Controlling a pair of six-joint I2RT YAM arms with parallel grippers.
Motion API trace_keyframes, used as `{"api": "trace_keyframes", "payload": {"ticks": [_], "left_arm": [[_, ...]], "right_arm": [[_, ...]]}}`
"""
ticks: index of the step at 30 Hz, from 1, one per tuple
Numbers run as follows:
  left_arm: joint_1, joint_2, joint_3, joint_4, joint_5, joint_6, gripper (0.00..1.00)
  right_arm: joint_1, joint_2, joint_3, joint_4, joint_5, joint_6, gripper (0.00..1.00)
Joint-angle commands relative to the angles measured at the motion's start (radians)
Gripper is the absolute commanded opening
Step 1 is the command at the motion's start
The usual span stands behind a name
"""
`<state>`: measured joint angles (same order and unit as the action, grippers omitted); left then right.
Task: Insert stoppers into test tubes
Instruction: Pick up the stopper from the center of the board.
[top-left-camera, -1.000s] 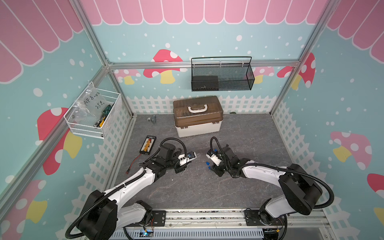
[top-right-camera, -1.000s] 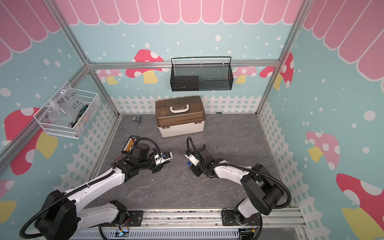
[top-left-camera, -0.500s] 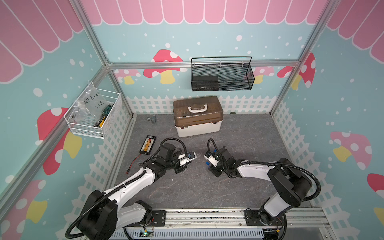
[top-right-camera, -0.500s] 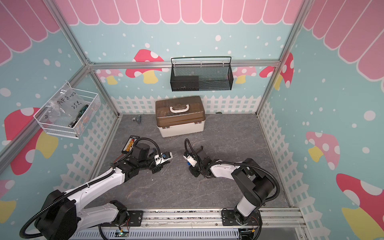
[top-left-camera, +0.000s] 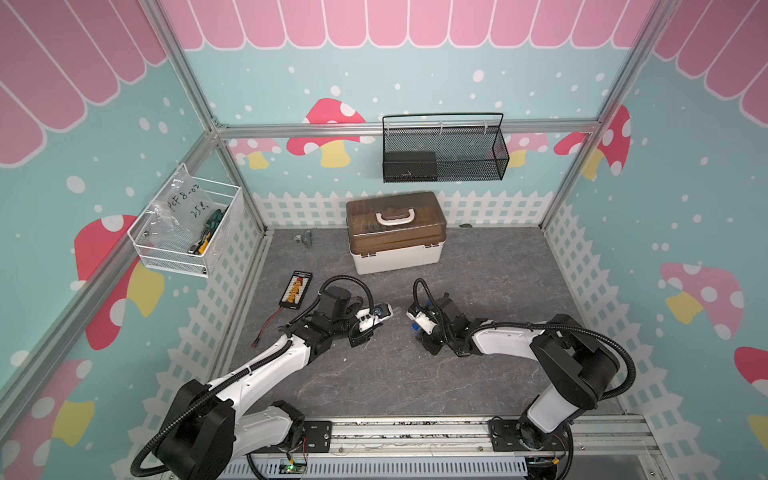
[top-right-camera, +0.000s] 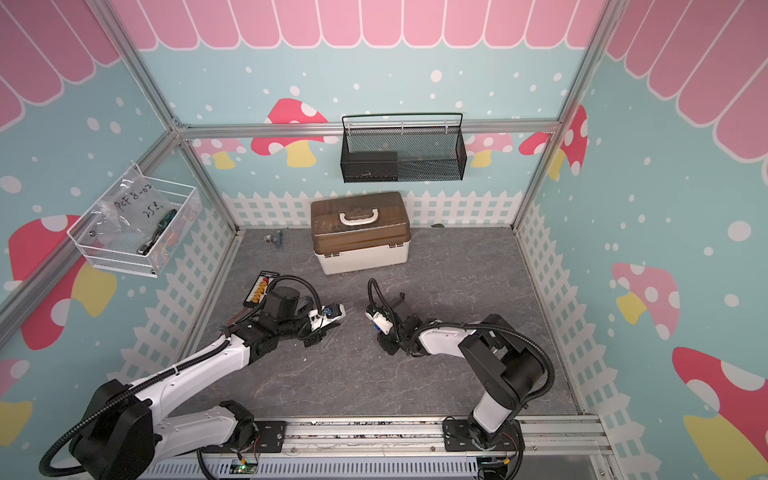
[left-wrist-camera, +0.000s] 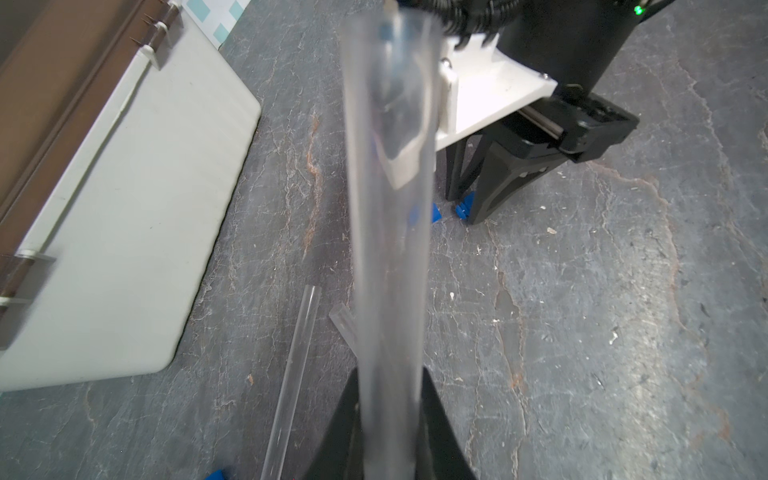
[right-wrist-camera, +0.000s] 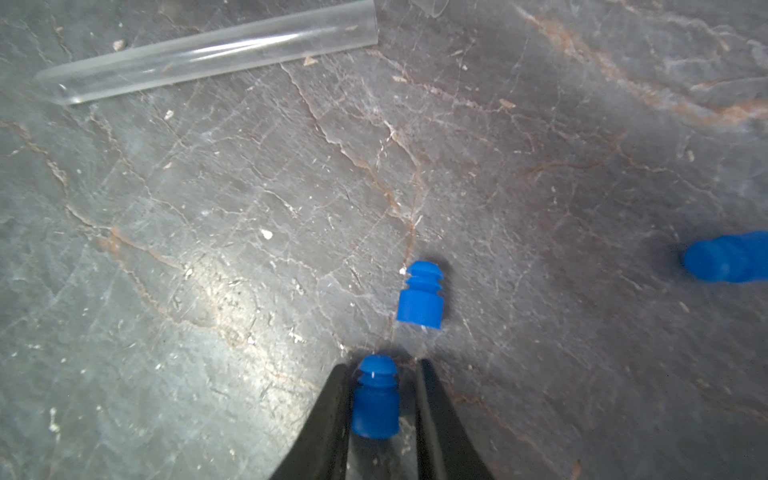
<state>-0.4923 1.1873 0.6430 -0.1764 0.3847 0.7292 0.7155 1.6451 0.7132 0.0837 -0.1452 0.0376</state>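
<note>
Blue stoppers, clear test tubes, veined grey tabletop, seemingly brown-lidded case

My left arm and right arm wear white shells between black joints. A ribbed black hose loops along each. White mounts sit on black wrists; my fingers are black tapering wedges.
</note>
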Motion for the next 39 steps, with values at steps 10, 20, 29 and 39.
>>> {"api": "trace_keyframes", "payload": {"ticks": [10, 20, 29, 39], "left_arm": [[0.000, 0.001, -0.002, -0.012, 0.007, 0.010, 0.04], [0.001, 0.001, 0.000, -0.013, 0.009, 0.013, 0.04], [0.001, 0.000, 0.000, -0.015, 0.008, 0.013, 0.04], [0.001, -0.001, -0.001, -0.016, 0.008, 0.014, 0.04]], "right_arm": [[0.010, -0.012, -0.045, -0.016, 0.013, -0.016, 0.27], [0.010, -0.021, -0.051, -0.027, 0.017, -0.022, 0.23], [0.011, -0.017, -0.050, -0.028, 0.017, -0.027, 0.19], [0.011, -0.027, -0.050, -0.028, 0.017, -0.035, 0.15]]}}
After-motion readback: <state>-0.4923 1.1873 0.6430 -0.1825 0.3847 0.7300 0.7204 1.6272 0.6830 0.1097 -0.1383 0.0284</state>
